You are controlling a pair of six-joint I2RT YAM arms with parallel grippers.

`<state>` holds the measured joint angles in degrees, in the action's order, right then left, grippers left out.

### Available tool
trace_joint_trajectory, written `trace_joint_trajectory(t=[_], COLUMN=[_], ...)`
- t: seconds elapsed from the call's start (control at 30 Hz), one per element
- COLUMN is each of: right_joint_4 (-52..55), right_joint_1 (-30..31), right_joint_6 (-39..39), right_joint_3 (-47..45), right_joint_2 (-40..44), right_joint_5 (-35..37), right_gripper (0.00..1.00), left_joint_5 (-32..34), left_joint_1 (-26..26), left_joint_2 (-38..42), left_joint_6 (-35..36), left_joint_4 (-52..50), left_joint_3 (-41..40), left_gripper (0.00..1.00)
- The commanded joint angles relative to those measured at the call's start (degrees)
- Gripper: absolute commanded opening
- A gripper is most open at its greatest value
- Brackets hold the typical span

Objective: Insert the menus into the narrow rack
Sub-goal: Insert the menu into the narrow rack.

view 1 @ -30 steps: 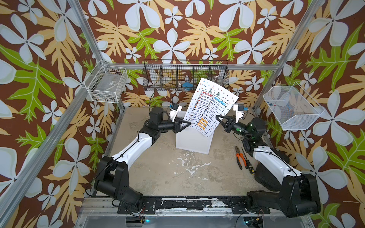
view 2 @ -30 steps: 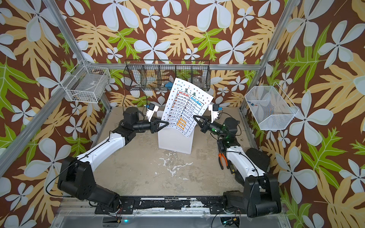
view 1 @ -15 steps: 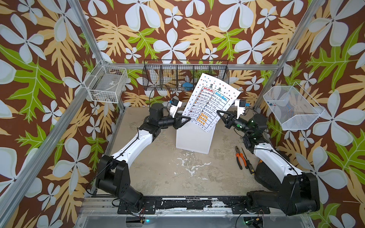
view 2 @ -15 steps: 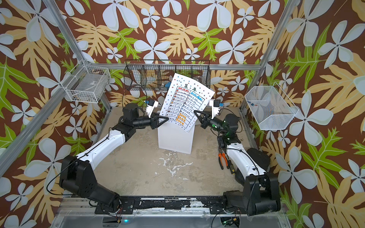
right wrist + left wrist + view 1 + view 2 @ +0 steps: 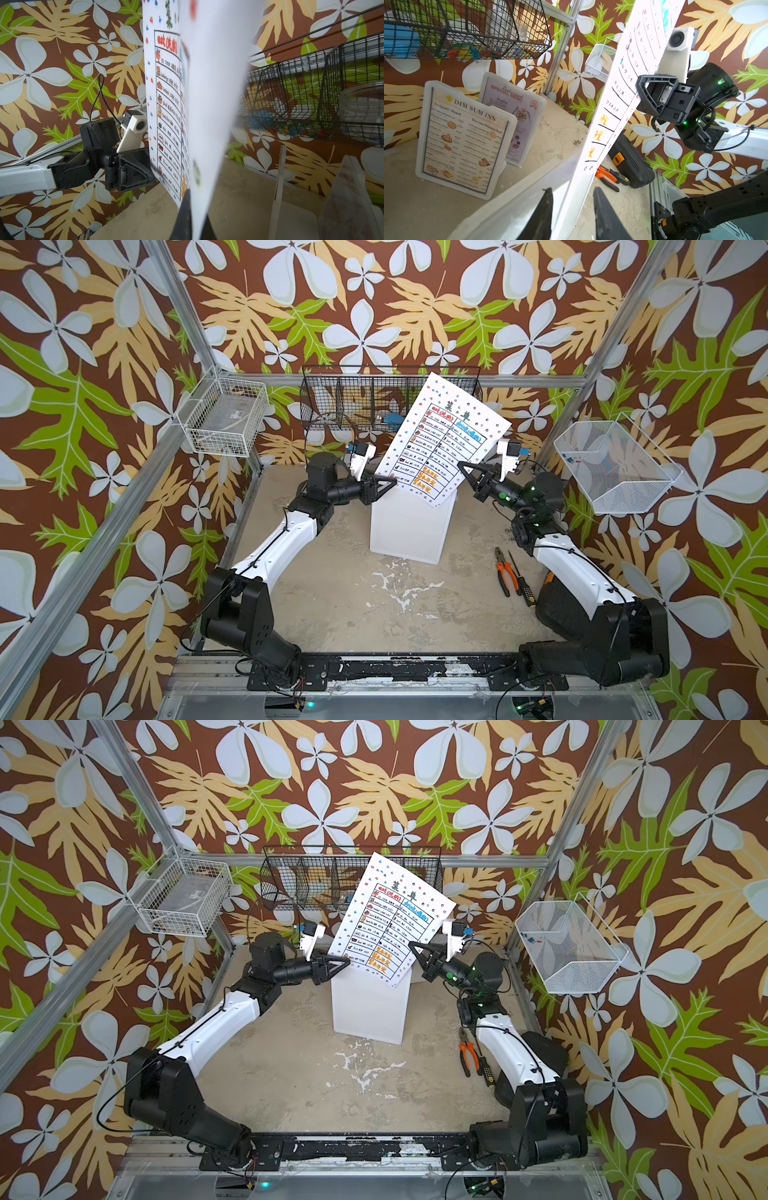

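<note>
White with a dotted border and a printed table, the large menu (image 5: 446,435) hangs tilted in the air over the white box-shaped rack (image 5: 405,526), which stands on the table (image 5: 332,601). In both top views the sheet's lower edge overlaps the rack's top; whether that edge has entered the rack cannot be told. The right end effector (image 5: 461,465) is closed on the sheet's side edge, and the right wrist view shows its fingers (image 5: 184,209) pinched together on the paper. The left end effector (image 5: 392,483) sits at the sheet's opposite lower corner, just above the rack's top. In the left wrist view its jaws stand narrowly apart with the sheet passing between them, and contact between the fingers (image 5: 545,209) and the sheet cannot be confirmed. The DIM SUM INN menu (image 5: 465,141) and the SPECIAL MENU sheet (image 5: 520,118) stand upright on the table behind the rack, near the back wall, the former partly covering the latter. Pliers (image 5: 504,572) and a screwdriver (image 5: 522,585) lie on the table beside the right arm. A black wire basket (image 5: 353,404) hangs on the back wall.
</note>
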<state>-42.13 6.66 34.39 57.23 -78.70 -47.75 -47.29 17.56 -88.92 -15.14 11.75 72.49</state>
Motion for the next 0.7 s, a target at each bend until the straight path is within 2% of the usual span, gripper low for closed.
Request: trace_joint_trajectory(t=[0.0, 0.67], right_joint_4=[-2.72, -7.06], right_joint_1=[0.02, 0.62], right_joint_6=[1.41, 5.99], right_joint_3=[0.95, 9.59], right_joint_2=[-0.47, -6.52], right_joint_5=[0.37, 0.19], right_gripper=[0.00, 0.00], left_joint_5=[-1.50, -0.79], left_joint_1=[-0.42, -1.14], left_joint_2=[-0.33, -3.93], left_joint_6=[-2.54, -7.76], left_joint_4=[4.52, 8.58], left_joint_3=[0.58, 8.31], left_gripper=[0.34, 0.34])
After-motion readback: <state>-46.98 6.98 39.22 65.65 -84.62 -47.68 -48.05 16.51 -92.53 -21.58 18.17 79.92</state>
